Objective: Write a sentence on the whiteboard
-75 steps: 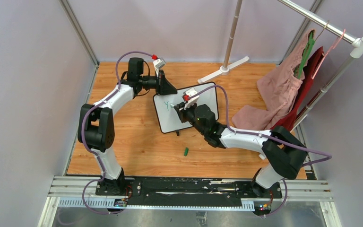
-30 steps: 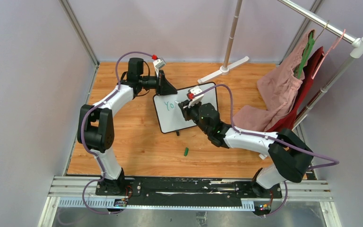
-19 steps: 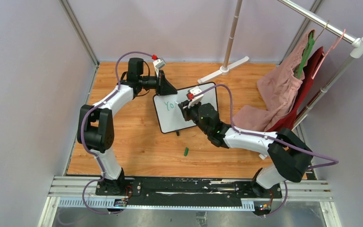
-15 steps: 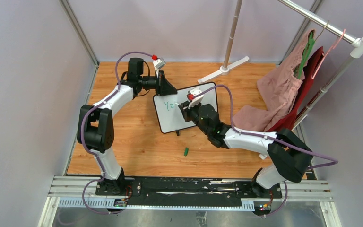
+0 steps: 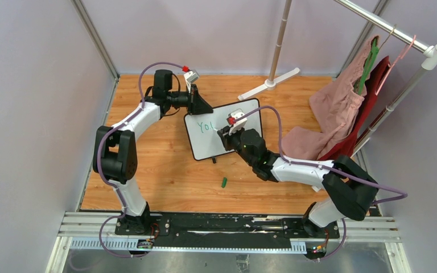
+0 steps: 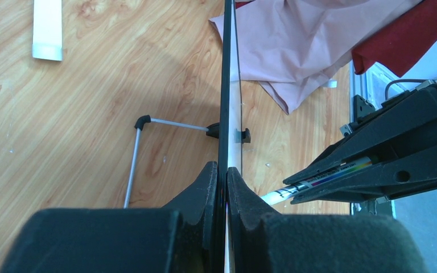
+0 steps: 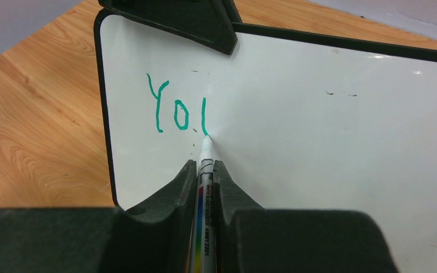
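Observation:
The whiteboard (image 5: 207,142) stands tilted on the wooden floor; it also shows in the right wrist view (image 7: 330,108) and edge-on in the left wrist view (image 6: 225,85). My left gripper (image 5: 200,106) is shut on its top left edge, seen in the left wrist view (image 6: 222,170). My right gripper (image 5: 226,132) is shut on a white marker (image 7: 205,170), whose tip touches the board. Green writing (image 7: 179,109) reads "Yo" plus one downstroke; it shows small in the top view (image 5: 206,125). The marker also shows in the left wrist view (image 6: 313,181).
A green marker cap (image 5: 225,182) lies on the floor in front of the board. A clothes rack (image 5: 395,34) with pink and red garments (image 5: 341,108) stands at the right. Its white foot (image 5: 267,85) lies behind the board. Walls close in on both sides.
The writing has grown from "Y" to "Yo" and a new downstroke. My right gripper has moved right along the board with the marker. My left gripper has stayed put.

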Available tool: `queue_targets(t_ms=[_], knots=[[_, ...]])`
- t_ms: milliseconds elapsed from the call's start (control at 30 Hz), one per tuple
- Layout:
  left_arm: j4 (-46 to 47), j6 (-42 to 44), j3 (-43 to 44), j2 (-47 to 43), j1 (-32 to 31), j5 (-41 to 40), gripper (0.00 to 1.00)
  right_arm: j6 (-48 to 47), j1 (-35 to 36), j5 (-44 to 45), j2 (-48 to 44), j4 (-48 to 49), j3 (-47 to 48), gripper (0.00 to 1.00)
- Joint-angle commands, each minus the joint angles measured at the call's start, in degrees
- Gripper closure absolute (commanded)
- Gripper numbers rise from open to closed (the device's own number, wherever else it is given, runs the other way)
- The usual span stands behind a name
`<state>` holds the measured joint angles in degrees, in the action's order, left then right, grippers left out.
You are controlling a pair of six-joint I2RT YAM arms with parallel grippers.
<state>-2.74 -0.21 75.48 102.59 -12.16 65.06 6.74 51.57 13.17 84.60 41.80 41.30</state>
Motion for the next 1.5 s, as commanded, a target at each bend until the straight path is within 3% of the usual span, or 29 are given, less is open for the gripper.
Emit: queue_targets(t_ms=[0, 1267, 1467], knots=[[-1.65, 0.42, -1.29, -1.16, -0.23, -0.77, 1.0, -0.41, -0.97, 3.47, -1.55, -1.68, -1.38, 1.0], [-0.68, 0.47, -2.18, -1.58, -0.32, -0.65, 1.0, -2.37, -3.03, 2.62, -0.05, -3.43, 6.39, 1.0], [-0.62, 0.47, -1.92, -1.54, -0.32, -0.72, 1.0, -1.4, -3.1, 1.81, -3.55, -3.76, 3.99, 1.0]])
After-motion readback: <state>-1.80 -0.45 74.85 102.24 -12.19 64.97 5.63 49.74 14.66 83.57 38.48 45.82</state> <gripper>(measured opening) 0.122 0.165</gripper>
